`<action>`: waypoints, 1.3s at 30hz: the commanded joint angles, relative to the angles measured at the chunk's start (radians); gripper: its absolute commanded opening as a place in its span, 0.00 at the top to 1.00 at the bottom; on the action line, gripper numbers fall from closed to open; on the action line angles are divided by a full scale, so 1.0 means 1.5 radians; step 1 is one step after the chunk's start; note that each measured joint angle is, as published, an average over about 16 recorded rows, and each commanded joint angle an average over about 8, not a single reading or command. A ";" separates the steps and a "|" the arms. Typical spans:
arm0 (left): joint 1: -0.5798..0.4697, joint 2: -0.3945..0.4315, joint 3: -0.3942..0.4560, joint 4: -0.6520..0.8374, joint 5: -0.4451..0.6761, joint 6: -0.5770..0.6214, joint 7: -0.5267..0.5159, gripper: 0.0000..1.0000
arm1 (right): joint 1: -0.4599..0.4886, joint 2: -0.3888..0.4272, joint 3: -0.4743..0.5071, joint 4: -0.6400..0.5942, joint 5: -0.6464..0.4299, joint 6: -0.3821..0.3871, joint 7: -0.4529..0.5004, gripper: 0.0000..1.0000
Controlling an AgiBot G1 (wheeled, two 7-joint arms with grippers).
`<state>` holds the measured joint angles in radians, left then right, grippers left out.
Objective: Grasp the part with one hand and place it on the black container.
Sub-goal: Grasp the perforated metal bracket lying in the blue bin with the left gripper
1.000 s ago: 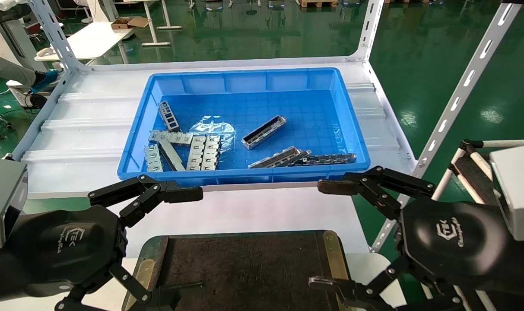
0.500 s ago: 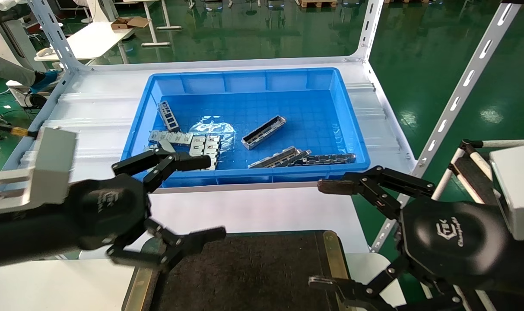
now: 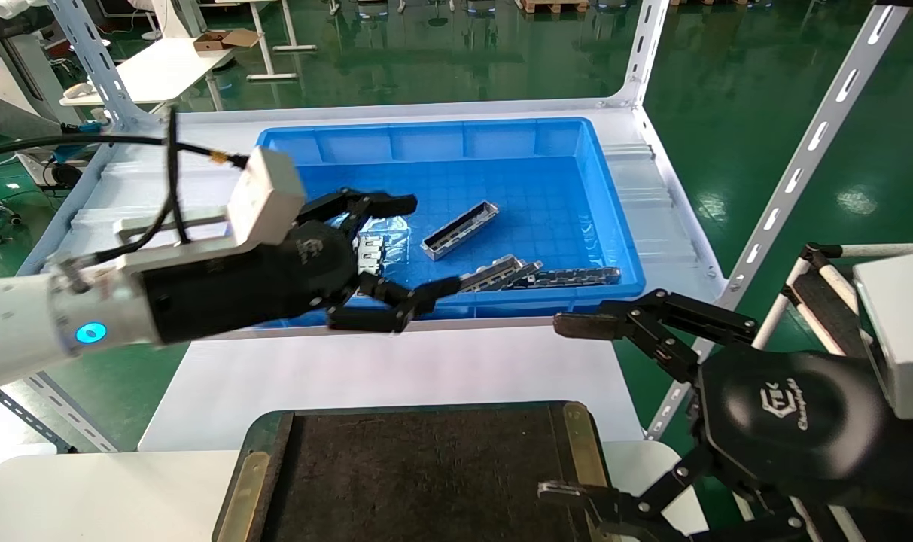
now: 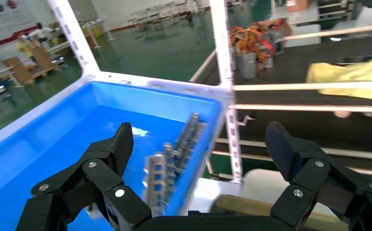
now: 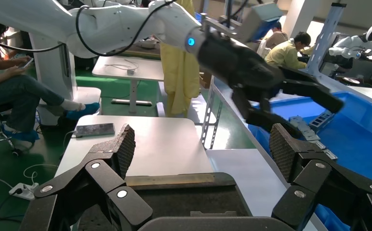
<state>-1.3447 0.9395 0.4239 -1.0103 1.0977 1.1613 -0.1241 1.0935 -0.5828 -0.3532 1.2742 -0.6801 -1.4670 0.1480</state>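
A silver-grey channel part [image 3: 460, 229] lies alone in the middle of the blue bin [image 3: 614, 226]. More channels [image 3: 494, 274] lie along the bin's near wall and show in the left wrist view [image 4: 174, 154]. My left gripper [image 3: 435, 243] is open and empty. It hovers over the bin's near-left area, just left of the lone channel, with one fingertip [image 3: 405, 202] above the floor and one by the near wall. The black container [image 3: 426, 474] lies empty at the front. My right gripper [image 3: 561, 410] is open and empty at the container's right edge.
Short flat slotted plates [image 3: 367, 252] lie in the bin's left part, partly hidden by my left hand. White slotted rack posts [image 3: 795, 173] stand at the shelf's corners. In the right wrist view the container [image 5: 184, 202] lies below the right gripper [image 5: 203, 144].
My left arm has moved from beside the black container and swung forward and right until its open gripper is over the blue bin. The right arm has not moved.
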 commanded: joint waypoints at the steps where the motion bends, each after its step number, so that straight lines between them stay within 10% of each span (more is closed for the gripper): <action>1: -0.018 0.024 0.008 0.027 0.018 -0.014 0.010 0.00 | 0.000 0.000 0.000 0.000 0.000 0.000 0.000 0.00; 19: -0.173 0.244 0.046 0.421 0.114 -0.169 0.180 0.00 | 0.000 0.000 0.000 0.000 0.000 0.000 0.000 0.00; 33: -0.195 0.285 0.090 0.532 0.107 -0.233 0.234 0.00 | 0.000 0.000 0.000 0.000 0.000 0.000 0.000 0.00; 36: -0.189 0.286 0.107 0.528 0.100 -0.241 0.222 0.23 | 0.000 0.000 0.000 0.000 0.000 0.000 0.000 0.00; 39: -0.183 0.286 0.125 0.522 0.092 -0.250 0.207 0.60 | 0.000 0.000 0.000 0.000 0.000 0.000 0.000 0.32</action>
<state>-1.6205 1.3686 0.6115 -0.2282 1.2353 0.7819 0.1877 1.0936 -0.5826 -0.3538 1.2742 -0.6797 -1.4668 0.1477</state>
